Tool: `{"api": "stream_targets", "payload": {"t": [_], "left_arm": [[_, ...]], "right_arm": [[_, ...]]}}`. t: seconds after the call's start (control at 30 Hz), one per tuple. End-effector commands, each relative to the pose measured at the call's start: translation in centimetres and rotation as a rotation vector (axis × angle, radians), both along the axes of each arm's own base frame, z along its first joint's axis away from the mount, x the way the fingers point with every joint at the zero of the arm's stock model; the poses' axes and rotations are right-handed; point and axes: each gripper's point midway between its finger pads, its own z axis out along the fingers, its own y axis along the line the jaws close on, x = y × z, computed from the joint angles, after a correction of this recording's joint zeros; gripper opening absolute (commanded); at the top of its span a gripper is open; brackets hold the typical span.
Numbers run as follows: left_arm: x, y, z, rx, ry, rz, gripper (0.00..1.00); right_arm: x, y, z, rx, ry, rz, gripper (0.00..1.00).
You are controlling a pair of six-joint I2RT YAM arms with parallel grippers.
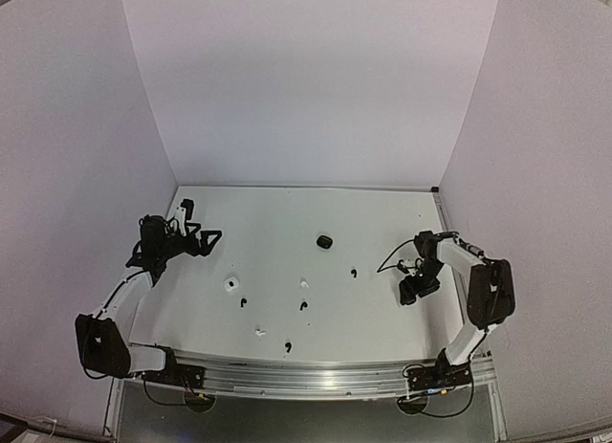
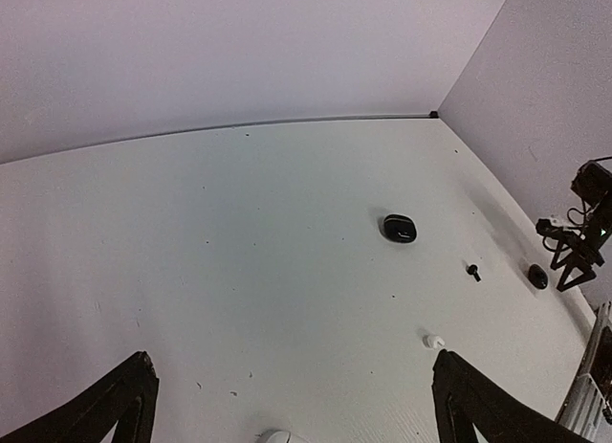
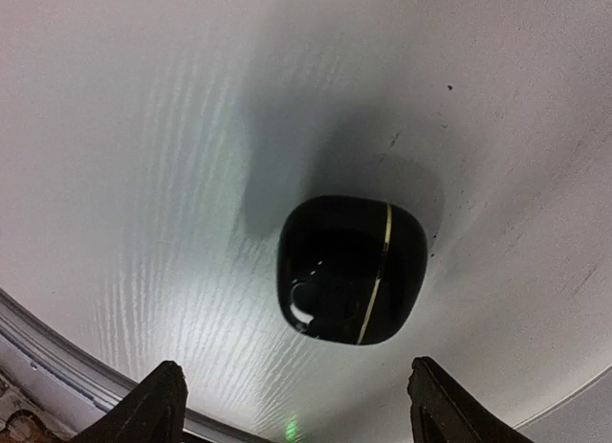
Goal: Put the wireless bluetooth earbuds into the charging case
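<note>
Left pincer (image 2: pixel 294 362): fingers spread wide, holding nothing, above left part of counter (image 1: pixel 382 213).
Right pincer (image 3: pixel 295 366): fingers spread wide, gripping nothing. Gold-seamed black case (image 3: pixel 351 268) lies on counter just ahead of fingertips, untouched.
Second black case (image 1: pixel 325 242): mid-counter, toward back.
White case (image 1: pixel 230 283): left of centre.
Earbuds, all loose on counter, apart from one another:
- right black bud (image 1: pixel 354 272)
- left black bud (image 1: pixel 243 301), near white case
- centre black bud (image 1: pixel 304 306)
- front black bud (image 1: pixel 288 346)
- centre white bud (image 1: pixel 304 282)
- front white bud (image 1: pixel 259 332)

The white table (image 1: pixel 382 213) bears scattered earbuds (image 1: pixel 354 272) and rounded cases (image 1: pixel 325 242).
</note>
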Motion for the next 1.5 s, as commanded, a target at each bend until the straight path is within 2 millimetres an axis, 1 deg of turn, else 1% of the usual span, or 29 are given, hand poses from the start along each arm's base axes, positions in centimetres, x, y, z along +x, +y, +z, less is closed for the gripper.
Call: {"api": "stream_targets", "payload": {"t": [0.0, 0.1, 0.2, 0.3, 0.33, 0.57, 0.83, 1.0, 1.07, 1.13, 1.23, 1.33, 1.4, 1.47], "left_arm": [[-1.0, -0.7, 1.6, -0.002, -0.035, -0.051, 1.0], [-1.0, -0.8, 1.8, -0.003, -0.041, -0.053, 0.99], [-0.9, -0.8, 1.7, 0.0, -0.044, -0.056, 0.99], [-0.7, -0.8, 1.6, 0.011, -0.047, -0.058, 0.99], [-0.7, -0.8, 1.6, 0.014, -0.049, -0.06, 0.99], [-0.7, -0.9, 1.5, 0.022, -0.052, -0.074, 0.99], [-0.8, -1.1, 1.7, 0.043, -0.077, -0.097, 0.99], [-0.7, -1.2, 1.5, 0.038, -0.075, -0.106, 1.0], [-0.7, -1.2, 1.5, 0.037, -0.078, -0.108, 1.0], [-0.6, -1.3, 1.6, 0.038, -0.081, -0.109, 0.99], [-0.8, -1.3, 1.7, 0.043, -0.085, -0.116, 1.0], [-1.3, -1.6, 1.9, 0.048, -0.098, -0.151, 1.0], [-1.6, -1.7, 2.1, 0.045, -0.1, -0.161, 1.0], [-1.8, -1.8, 2.2, 0.035, -0.088, -0.166, 1.0]], "right_arm": [[1.1, -1.7, -1.8, -0.112, 0.014, -0.039, 0.74], [1.4, -2.3, -2.4, -0.151, 0.01, -0.057, 0.73], [1.1, -2.2, -3.6, -0.148, 0.028, -0.071, 0.71], [0.7, -2.2, -4.7, -0.152, 0.047, -0.07, 0.61], [0.8, -2.3, -4.8, -0.157, 0.048, -0.069, 0.59], [2.4, -1.7, -4.5, -0.125, -0.011, -0.089, 0.55], [2.3, -1.7, -4.9, -0.12, -0.007, -0.017, 0.57], [3.1, -1.5, -4.7, -0.111, -0.026, 0.019, 0.57], [3.2, -1.1, -4.7, -0.089, -0.026, 0.029, 0.55], [3.2, -0.8, -4.7, -0.077, -0.024, 0.039, 0.52], [3.3, -0.5, -4.6, -0.065, -0.025, 0.039, 0.43], [3.3, -0.3, -4.6, -0.056, -0.024, 0.036, 0.32], [3.3, -0.3, -4.5, -0.056, -0.025, 0.034, 0.26], [3.5, -0.1, -3.9, -0.062, -0.037, 0.035, 0.22]]}}
